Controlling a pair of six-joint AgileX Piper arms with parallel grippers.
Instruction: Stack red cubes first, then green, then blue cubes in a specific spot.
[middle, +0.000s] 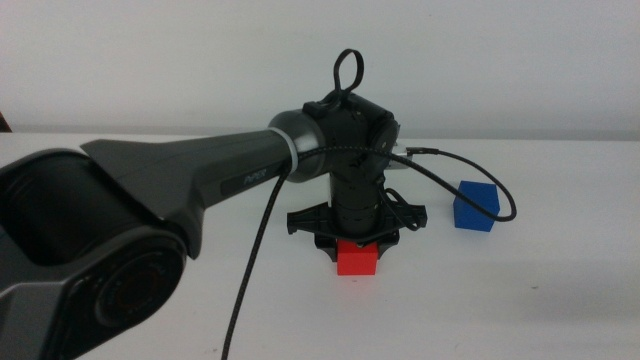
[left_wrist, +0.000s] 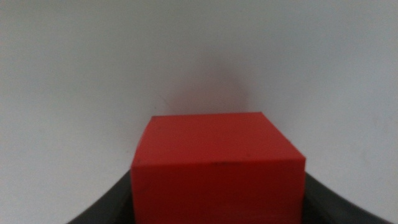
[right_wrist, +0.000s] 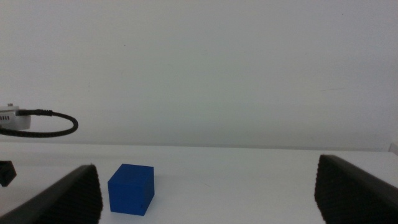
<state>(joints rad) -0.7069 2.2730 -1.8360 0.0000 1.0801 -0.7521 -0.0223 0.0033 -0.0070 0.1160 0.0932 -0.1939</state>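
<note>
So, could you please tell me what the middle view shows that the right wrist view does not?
Only the middle view shows the red cube held just above the table and the left claw directly over it, at the end of the arm coming in from the left. Only the right wrist view shows the right claw, its jaws wide apart. Both show the blue cube and a looping black cable.

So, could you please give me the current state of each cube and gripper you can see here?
red cube: held just above the white table, between the left gripper's fingers.
blue cube: on the table, free, apart from the red cube.
left gripper: lowered over the red cube, fingers on either side of it.
right gripper: open, empty, waiting, facing the blue cube.
</note>
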